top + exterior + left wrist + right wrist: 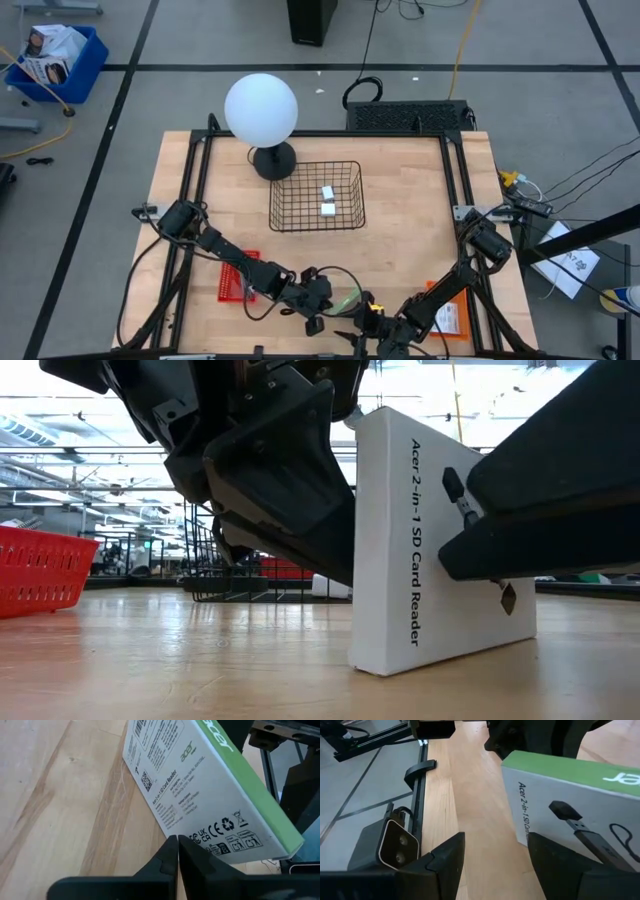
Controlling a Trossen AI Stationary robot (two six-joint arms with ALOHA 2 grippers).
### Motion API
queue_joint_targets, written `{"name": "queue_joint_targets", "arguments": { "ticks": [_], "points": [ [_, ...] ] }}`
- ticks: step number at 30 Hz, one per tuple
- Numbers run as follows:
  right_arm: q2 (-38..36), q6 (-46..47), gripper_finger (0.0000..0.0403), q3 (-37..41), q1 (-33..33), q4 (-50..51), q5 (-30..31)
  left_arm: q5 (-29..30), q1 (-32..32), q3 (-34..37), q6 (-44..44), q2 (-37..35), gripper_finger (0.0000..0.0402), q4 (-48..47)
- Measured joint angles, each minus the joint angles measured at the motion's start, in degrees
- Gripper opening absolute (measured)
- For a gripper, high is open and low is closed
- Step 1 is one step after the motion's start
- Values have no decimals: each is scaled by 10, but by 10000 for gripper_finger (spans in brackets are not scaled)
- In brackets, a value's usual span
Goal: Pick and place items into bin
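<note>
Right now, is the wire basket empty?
No, the high view shows two small white blocks lying inside the black wire basket.

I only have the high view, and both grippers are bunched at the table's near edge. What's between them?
Observer: A white box labelled Acer 2-in-1 SD Card Reader, tipped up on one lower edge on the table.
Operator: Is the left gripper holding it?
Observer: No. The left gripper is shut, its tips against the box's printed back.
Operator: And the right?
Observer: The right gripper is open, with the box's front ahead of it, not clamped.
</note>
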State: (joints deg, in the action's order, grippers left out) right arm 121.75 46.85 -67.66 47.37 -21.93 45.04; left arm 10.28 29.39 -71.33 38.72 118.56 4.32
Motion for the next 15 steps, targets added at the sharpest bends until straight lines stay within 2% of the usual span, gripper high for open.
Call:
{"name": "queue_joint_targets", "arguments": {
  "ticks": [5, 11, 15],
  "points": [
    [0, 0, 210, 0, 7, -1, -3, 0, 0, 0, -3, 0, 4, 0],
    [-18, -40, 210, 1, 22, 0, -16, 0, 0, 0, -4, 0, 24, -3],
    [-36, -79, 210, 1, 29, 0, -15, 0, 0, 0, -8, 0, 23, -3]
  ]
}}
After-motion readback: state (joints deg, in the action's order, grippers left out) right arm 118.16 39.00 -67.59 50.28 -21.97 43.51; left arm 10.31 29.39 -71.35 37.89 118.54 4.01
